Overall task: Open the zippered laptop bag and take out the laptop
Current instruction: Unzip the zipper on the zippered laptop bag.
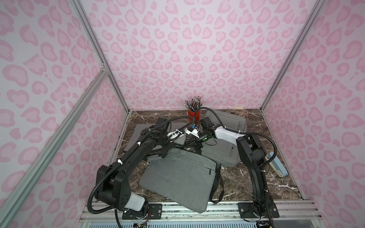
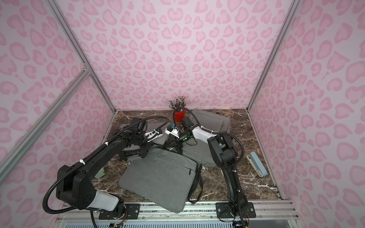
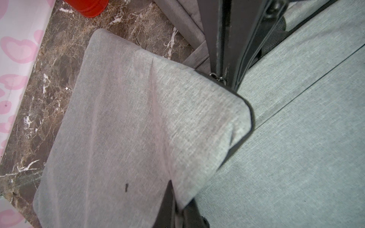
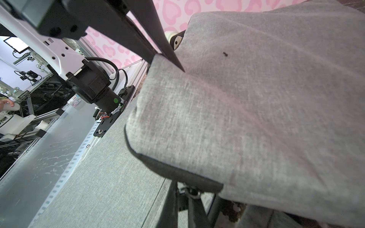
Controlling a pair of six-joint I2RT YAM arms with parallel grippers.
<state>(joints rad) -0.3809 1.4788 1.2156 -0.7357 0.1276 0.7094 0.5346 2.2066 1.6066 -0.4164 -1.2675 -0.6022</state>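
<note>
Currently your left tool (image 3: 175, 199) pinches the edge of the laptop bag (image 3: 138, 118). Your right tool (image 4: 169, 63) is clamped on that bag's zipper pull.

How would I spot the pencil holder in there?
Find the pink heart-patterned back wall and follow it down to the marble table. Near the middle of that far edge stands a red cup stuffed with pencils. It is the only bright red, upright thing; its neighbours are flat grey bags.
</note>
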